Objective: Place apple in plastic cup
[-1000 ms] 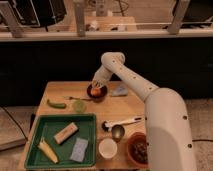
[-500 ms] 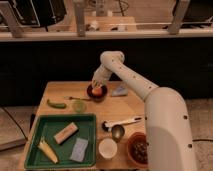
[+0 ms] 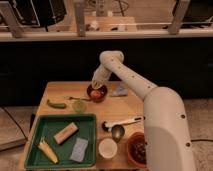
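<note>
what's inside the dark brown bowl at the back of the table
The apple sits in the dark brown bowl. The gripper hangs just above it, hiding the bowl's back rim and anything lying beneath the fruit.

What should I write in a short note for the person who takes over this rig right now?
Tool: hangs just above the dark brown bowl at the table's back, holding nothing visible.
Small round orange-red apple: lies inside that bowl.
White plastic cup: stands at the front edge, right of the green tray; nothing visible inside.
Done: nothing.
Left: grasp the apple, carry it forward, drop it in the cup.
</note>
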You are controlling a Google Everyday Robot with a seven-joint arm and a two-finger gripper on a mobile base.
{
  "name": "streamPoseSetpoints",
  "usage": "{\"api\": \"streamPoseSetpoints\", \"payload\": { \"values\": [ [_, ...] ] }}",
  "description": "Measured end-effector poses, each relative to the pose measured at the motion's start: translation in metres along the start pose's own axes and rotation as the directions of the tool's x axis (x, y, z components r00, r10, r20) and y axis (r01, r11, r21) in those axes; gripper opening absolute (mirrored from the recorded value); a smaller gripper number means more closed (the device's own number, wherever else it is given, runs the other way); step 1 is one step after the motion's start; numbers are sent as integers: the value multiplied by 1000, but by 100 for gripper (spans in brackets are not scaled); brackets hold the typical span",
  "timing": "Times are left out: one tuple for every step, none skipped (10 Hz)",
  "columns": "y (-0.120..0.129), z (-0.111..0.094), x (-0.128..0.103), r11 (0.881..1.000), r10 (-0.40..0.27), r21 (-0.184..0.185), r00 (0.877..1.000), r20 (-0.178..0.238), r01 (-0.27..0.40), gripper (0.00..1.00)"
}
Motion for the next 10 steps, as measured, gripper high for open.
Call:
{"api": "streamPoseSetpoints", "payload": {
  "values": [
    [0, 0, 0, 1000, 2, -2, 1000, -2, -2, 80],
    [1, 0, 0, 1000, 4, -4, 1000, -3, -4, 80],
    [2, 1, -1, 1000, 5, -9, 1000, -3, -5, 80],
    [2, 1, -2, 1000, 5, -13, 1000, -3, -5, 80],
    [3, 2, -2, 1000, 6, -17, 1000, -3, -6, 80],
    [4, 2, -3, 1000, 8, -22, 1000, -4, -8, 80],
    [5, 3, -3, 1000, 9, -26, 1000, -3, -9, 80],
    [5, 5, -3, 1000, 11, -28, 1000, -2, -11, 80],
    [5, 8, -4, 999, 14, -29, 1000, 2, -14, 80],
    [6, 9, -3, 999, 18, -29, 1000, 4, -18, 80]
  ]
}}
